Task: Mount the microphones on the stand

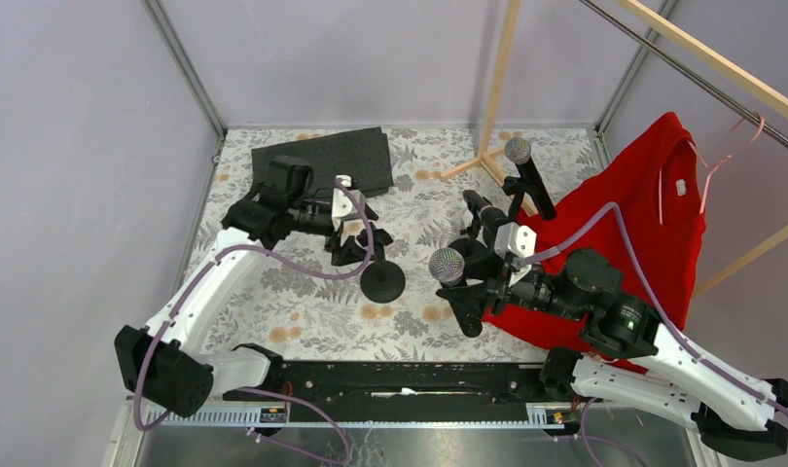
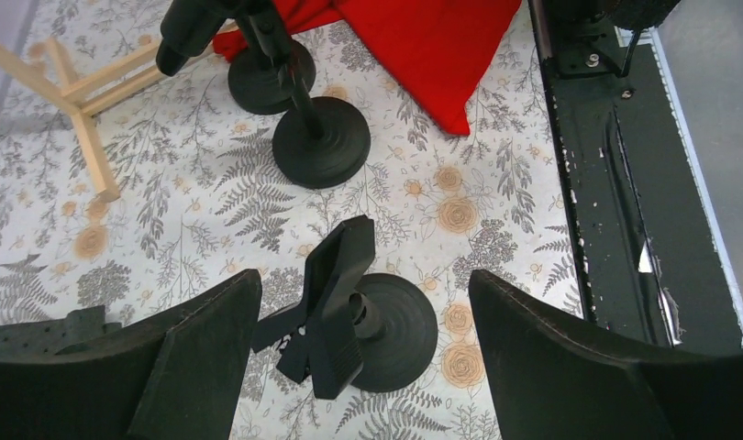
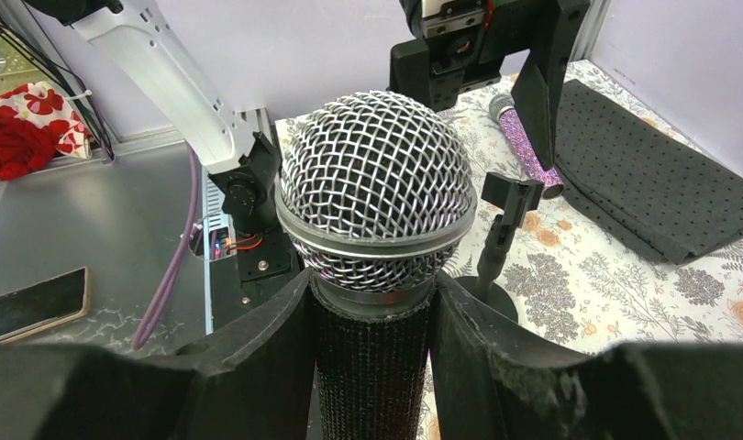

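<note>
Gripping a black microphone (image 3: 377, 183) by its rough-textured body, the right pincer (image 3: 372, 307) was clamped just below the round steel-mesh head.

The right arm reached high over the floral-print counter (image 2: 166, 211). The microphone's long axis stood roughly upright, with the head up. The left arm stretched forward, and the left pincer (image 2: 365, 286) hung with its padded fingers apart over a matte black stand (image 2: 400, 335) with a disc base and a tilted clip. A purple glitter microphone (image 3: 530, 156) lay flat beside a dotted black cloth (image 3: 643, 174). Another black microphone (image 1: 531, 180) stood tilted at the back, head up.
</note>
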Controlling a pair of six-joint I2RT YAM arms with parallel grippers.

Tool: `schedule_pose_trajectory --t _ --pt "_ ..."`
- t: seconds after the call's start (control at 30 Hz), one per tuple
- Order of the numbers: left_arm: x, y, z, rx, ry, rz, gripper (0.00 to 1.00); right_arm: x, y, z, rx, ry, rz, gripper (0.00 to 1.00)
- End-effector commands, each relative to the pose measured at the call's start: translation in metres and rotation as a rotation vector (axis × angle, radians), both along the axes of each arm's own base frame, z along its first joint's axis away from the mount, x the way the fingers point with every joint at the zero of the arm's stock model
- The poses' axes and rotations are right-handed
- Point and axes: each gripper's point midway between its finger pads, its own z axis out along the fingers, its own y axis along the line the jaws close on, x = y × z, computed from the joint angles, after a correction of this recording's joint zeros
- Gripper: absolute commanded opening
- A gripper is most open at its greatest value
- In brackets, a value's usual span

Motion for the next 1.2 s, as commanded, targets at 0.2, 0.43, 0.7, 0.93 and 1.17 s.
schedule_pose_trajectory --t 0.2,0.43,0.7,0.93,1.17 --pt "0.013 -0.012 0.017 -0.047 -0.021 -0.069 0.74 0.000 -0.002 0.012 0.053 0.010 -0.015 0.03" --pt "0.018 -0.014 0.007 -0.038 0.004 -0.063 0.64 0.000 -0.005 0.012 0.058 0.011 -0.023 0.03" --pt "0.024 -0.016 0.001 -0.034 0.035 -0.051 0.57 0.001 -0.007 0.012 0.062 0.007 -0.031 0.04" --pt "0.027 -0.017 0.000 -0.032 0.045 -0.036 0.48 0.001 -0.008 0.013 0.065 0.003 -0.036 0.05" --pt "0.029 -0.019 0.003 -0.022 0.072 0.023 0.30 0.001 -0.009 0.013 0.066 0.000 -0.041 0.05"
